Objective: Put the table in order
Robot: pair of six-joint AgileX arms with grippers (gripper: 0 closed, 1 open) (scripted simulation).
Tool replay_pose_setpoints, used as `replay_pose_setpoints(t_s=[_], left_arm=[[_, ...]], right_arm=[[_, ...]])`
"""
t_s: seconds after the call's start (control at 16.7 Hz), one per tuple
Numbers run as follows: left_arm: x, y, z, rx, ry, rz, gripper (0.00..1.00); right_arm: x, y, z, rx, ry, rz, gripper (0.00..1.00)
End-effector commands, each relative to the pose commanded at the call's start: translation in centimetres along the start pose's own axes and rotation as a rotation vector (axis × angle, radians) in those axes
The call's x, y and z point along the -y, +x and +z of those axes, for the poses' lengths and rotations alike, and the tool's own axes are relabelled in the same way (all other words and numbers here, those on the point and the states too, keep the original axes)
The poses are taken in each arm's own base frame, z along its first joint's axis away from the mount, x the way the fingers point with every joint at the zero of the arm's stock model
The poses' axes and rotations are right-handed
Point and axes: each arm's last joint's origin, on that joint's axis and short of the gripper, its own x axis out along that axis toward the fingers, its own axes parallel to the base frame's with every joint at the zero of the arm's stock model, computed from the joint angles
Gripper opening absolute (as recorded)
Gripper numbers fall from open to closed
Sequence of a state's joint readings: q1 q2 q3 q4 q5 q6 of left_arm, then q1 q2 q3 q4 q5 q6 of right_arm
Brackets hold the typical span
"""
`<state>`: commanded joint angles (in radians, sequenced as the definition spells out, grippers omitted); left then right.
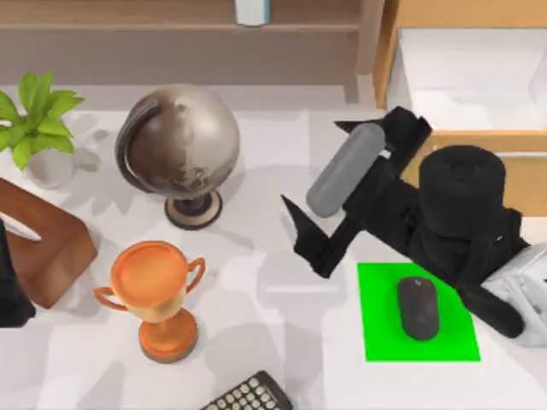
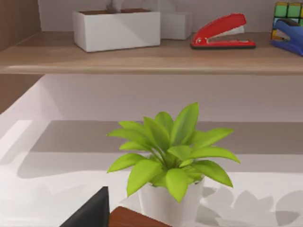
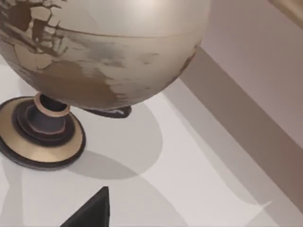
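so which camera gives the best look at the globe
The top view: it shows the whole globe with its arc frame and round base, standing on the table between the plant and the right arm. The right wrist view is close up, with the lower sphere and base. The left wrist view faces the plant.

Behind the desk, a pale wall (image 2: pixel 156 94) and a long wooden shelf (image 2: pixel 142 59). At the top view's right, a light wooden drawer unit (image 1: pixel 479 85), open, white inside. Soft overlapping shadows.
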<state>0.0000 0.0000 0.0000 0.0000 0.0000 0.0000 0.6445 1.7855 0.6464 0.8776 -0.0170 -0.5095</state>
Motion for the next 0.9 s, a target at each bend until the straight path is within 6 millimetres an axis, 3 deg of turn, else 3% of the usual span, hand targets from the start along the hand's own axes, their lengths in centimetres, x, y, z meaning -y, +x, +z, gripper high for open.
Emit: replay_pose_setpoints(t_s=[0.18,0.36,0.66,0.9], left_arm=[[0.0,0.0,0.0,0.000,0.000,0.000,1.00],[0.0,0.0,0.0,0.000,0.000,0.000,1.00],[0.0,0.0,0.0,0.000,0.000,0.000,1.00],[0.0,0.0,0.0,0.000,0.000,0.000,1.00]], right_arm=[[0.7,-1.7,-0.9,0.101,-0.271,-0.177,1.00],[1.4,-3.9,-2.8,0.065,-0.508,-0.357,1.00],[2.3,-7.6,-7.4,-0.228,-0.801,-0.538,1.00],[3.1,-9.5,-9.9,-0.456,-0.907,-0.580,1.00]])
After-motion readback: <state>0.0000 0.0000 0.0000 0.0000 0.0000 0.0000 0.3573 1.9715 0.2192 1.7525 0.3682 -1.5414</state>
